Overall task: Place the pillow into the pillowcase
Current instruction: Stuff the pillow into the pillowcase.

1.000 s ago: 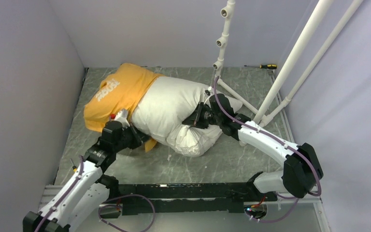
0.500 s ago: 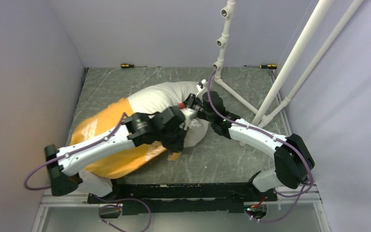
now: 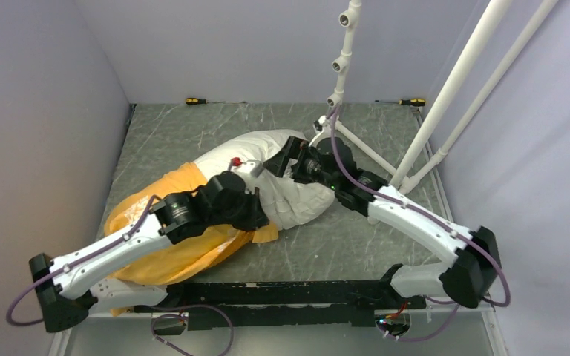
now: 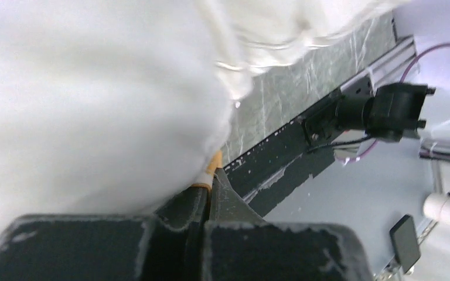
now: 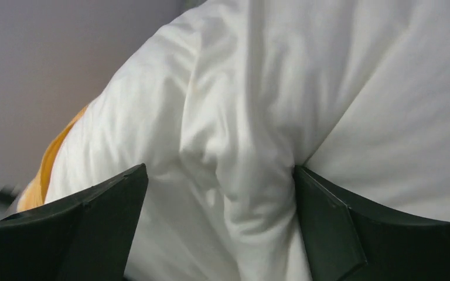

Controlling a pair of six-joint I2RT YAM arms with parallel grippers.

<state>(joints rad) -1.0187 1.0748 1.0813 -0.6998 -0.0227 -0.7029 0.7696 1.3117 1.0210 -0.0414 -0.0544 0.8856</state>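
The white pillow [image 3: 282, 185] lies mid-table, its left end inside the orange-yellow pillowcase [image 3: 171, 248], which bunches toward the near left. My left gripper [image 3: 258, 217] sits at the case's mouth under the pillow. In the left wrist view, the left gripper [image 4: 212, 184] is shut on an orange hem of the pillowcase [image 4: 214, 164], with the pillow [image 4: 94, 99] bulging over it. My right gripper [image 3: 286, 159] is at the pillow's bare far end. In the right wrist view, the right gripper [image 5: 220, 187] stands open, a loose fold of pillow [image 5: 252, 146] between its fingers [image 5: 108, 225].
A white pipe stand [image 3: 341, 74] and two slanted white poles [image 3: 453, 89] rise at the back right. Two screwdrivers [image 3: 197, 100] [image 3: 413, 101] lie along the far edge. Grey walls close in left and right. A black rail [image 3: 297, 295] runs along the near edge.
The pillow and case have swung from the far left toward the near left, pulled by the left arm. The right gripper has let go of the pillow and opened.
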